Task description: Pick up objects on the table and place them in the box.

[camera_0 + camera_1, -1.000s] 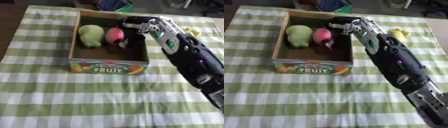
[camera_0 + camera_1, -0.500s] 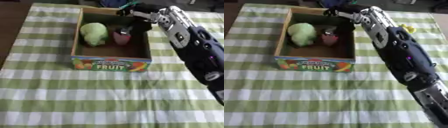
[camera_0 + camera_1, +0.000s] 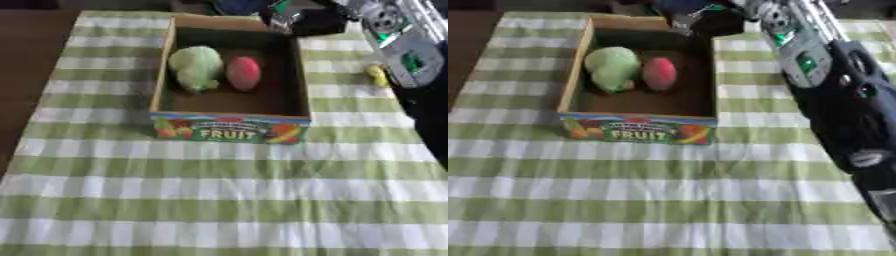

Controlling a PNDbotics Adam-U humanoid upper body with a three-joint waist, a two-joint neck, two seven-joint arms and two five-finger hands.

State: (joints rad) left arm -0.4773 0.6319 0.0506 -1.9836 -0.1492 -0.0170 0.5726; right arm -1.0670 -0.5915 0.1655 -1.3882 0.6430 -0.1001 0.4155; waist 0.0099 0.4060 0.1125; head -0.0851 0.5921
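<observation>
Our right hand (image 3: 311, 22) has lifted beyond the box (image 3: 229, 127), fingers unclear; the red fruit (image 3: 243, 73) now lies inside.

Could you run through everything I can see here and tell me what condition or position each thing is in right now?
Fruit box: open-topped, upright on the checked cloth.
Green fruit: lying inside the box, left side.
Red fruit: inside the box, beside the green one.
Yellow object: on the cloth right of the box, not yet boxed.
Right hand: above the box's far right corner; fingers unclear.
Left hand: not visible.
</observation>
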